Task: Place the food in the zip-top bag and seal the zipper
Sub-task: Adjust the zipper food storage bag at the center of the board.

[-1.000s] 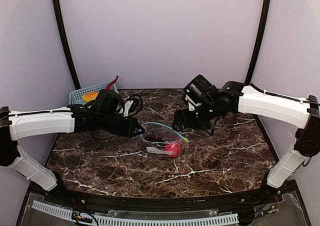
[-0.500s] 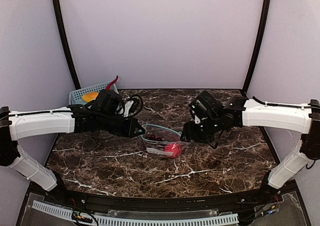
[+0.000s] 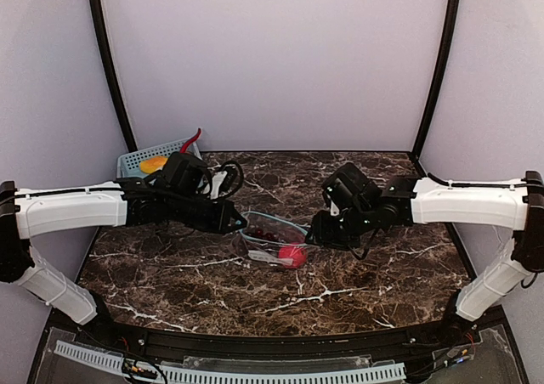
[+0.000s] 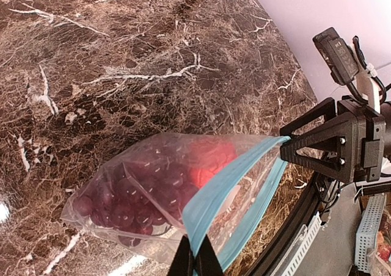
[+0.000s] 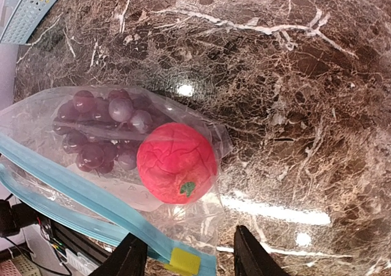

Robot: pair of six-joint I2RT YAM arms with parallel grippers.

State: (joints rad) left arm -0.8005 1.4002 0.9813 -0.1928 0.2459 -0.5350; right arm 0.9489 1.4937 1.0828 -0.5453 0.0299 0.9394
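Observation:
The clear zip-top bag [image 3: 274, 241] lies mid-table with the dark purple grape bunch [image 3: 263, 234] and the red round fruit [image 3: 293, 254] inside. My left gripper [image 3: 237, 223] is shut on the bag's left end; in the left wrist view its fingers [image 4: 195, 261] pinch the teal zipper [image 4: 223, 187], whose two strips stand apart. My right gripper [image 3: 316, 231] is at the bag's right end. In the right wrist view it [image 5: 189, 261] is open, its fingers either side of the zipper [image 5: 79, 193] corner and a yellow tab [image 5: 183, 261]. The fruit [image 5: 177, 163] and grapes [image 5: 101, 129] show through the plastic.
A blue mesh basket [image 3: 132, 161] stands at the back left behind my left arm, holding a yellow-orange piece [image 3: 154, 163] and a red piece [image 3: 192, 138]. Its corner shows in the right wrist view [image 5: 30, 7]. Dark marble table [image 3: 365, 265]; black rails frame the sides.
My right arm has come down and moved slightly right to the bag's right end. The bag has flattened and shifted slightly. My left arm has held still.

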